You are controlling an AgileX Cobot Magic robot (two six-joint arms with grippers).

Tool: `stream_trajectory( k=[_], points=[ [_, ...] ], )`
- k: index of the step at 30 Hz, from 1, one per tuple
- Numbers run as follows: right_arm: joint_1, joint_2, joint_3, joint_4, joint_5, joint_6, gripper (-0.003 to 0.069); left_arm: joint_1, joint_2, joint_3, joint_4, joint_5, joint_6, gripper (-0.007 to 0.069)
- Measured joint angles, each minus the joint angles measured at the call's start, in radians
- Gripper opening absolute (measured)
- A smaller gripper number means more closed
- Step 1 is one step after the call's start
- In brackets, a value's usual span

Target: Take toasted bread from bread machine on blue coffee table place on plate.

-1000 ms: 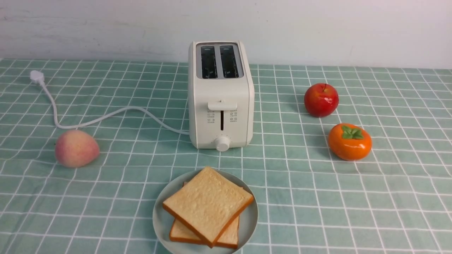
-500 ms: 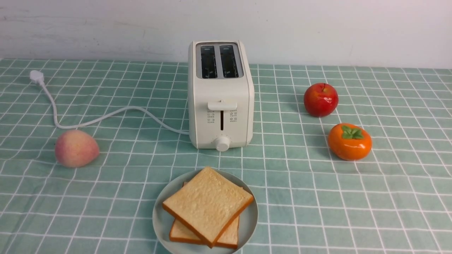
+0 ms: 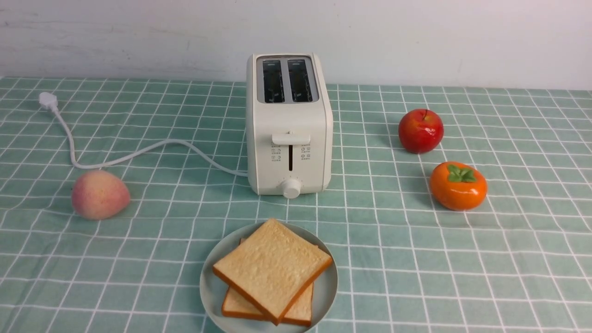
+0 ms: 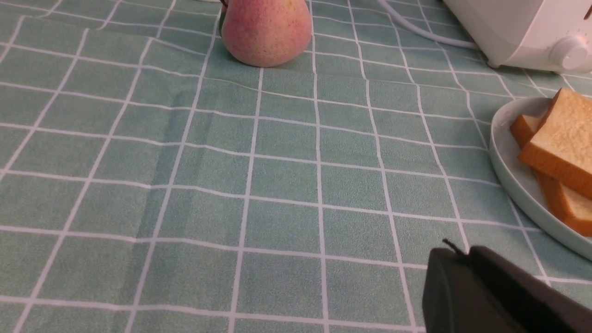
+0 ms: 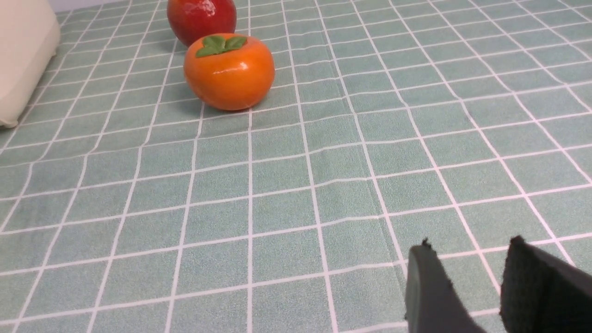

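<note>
Looks basically done: both toasted bread slices point(image 3: 272, 268) stacked on the plate point(image 3: 209, 291) at lower centre, bread machine point(image 3: 289, 125) slots empty, left pincer point(image 4: 467, 259) pinched closed and right pincer point(image 5: 462, 270) slightly parted, both holding nothing, so just backing off left.

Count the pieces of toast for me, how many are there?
2. The top slice lies on the bottom slice, stacked on the plate. The toaster slots look empty.

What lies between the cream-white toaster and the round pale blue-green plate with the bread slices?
Nothing: in the front view only bare teal grid cloth separates the cream-white toaster from the pale blue-green plate.
</note>
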Motion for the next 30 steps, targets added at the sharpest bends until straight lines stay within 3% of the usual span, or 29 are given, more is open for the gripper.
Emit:
stream_trajectory(
  k=[30],
  points=[
    [0.000, 0.000, 0.000, 0.000, 0.001, 0.000, 0.0239, 0.000, 0.000, 0.000, 0.000, 0.000, 0.000, 0.0039]
  ],
)
